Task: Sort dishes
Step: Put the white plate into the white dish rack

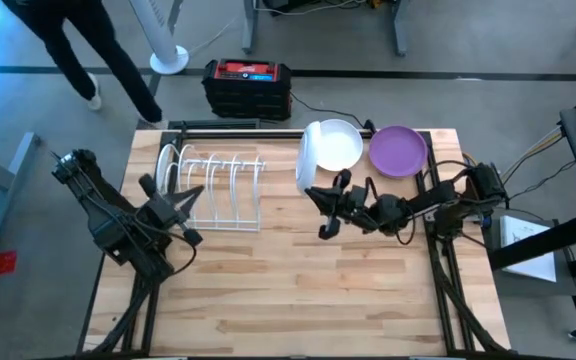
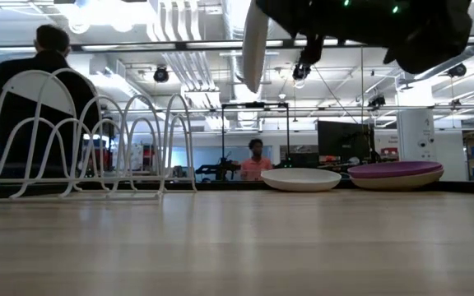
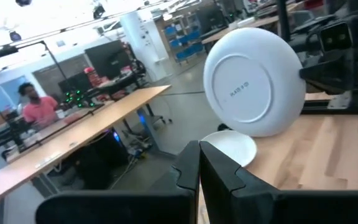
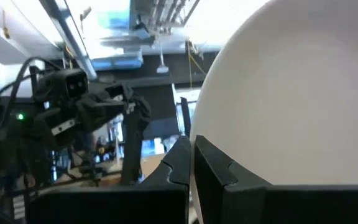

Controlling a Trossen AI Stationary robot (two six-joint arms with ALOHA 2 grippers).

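While the right pincer (image 1: 320, 205) is pinching the rim of a white plate (image 1: 306, 160), we are seeing this plate standing on edge in the air, above the counter (image 1: 298, 290). A white bowl (image 1: 338, 143) and a purple plate (image 1: 399, 150) are lying flat at the far side, just beside each other. The left pincer (image 1: 190, 215) is waiting near the wire rack (image 1: 223, 190); its fingers are pressed together.

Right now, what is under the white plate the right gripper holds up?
Under the lifted white plate, held on edge by the right gripper, a white dish rests on the table. Anything beneath that dish is hidden.
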